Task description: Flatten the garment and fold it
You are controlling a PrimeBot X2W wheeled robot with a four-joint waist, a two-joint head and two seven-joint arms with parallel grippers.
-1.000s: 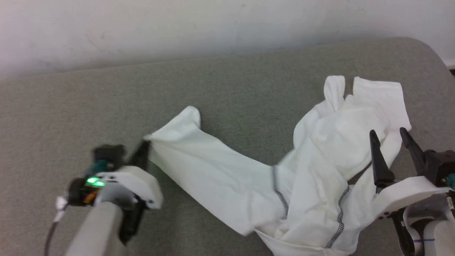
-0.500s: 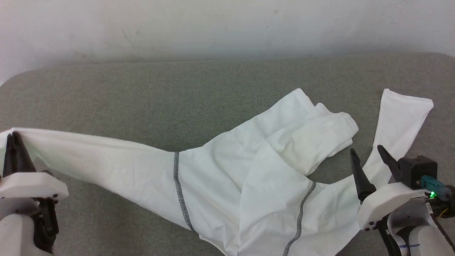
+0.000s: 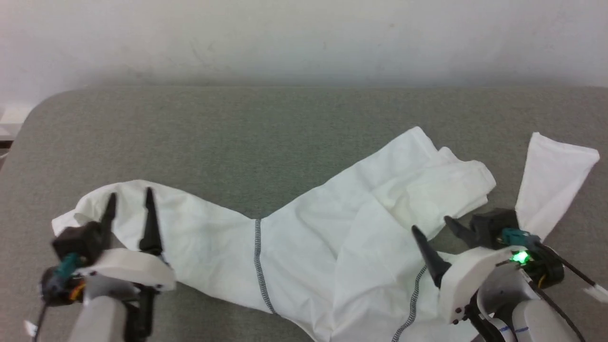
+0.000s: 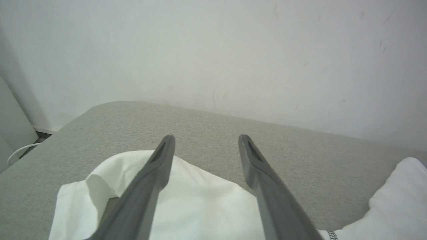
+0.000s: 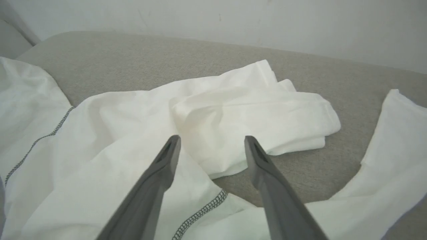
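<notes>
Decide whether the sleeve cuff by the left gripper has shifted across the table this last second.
Yes: the cuff went leftward, from mid-table out toward the table's rounded left corner.

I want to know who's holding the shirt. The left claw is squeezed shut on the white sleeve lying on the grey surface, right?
Not quite. The left claw is open, its two fingers spread apart above the white sleeve, gripping nothing; the left wrist view shows it. The sleeve does lie on the grey surface.
</notes>
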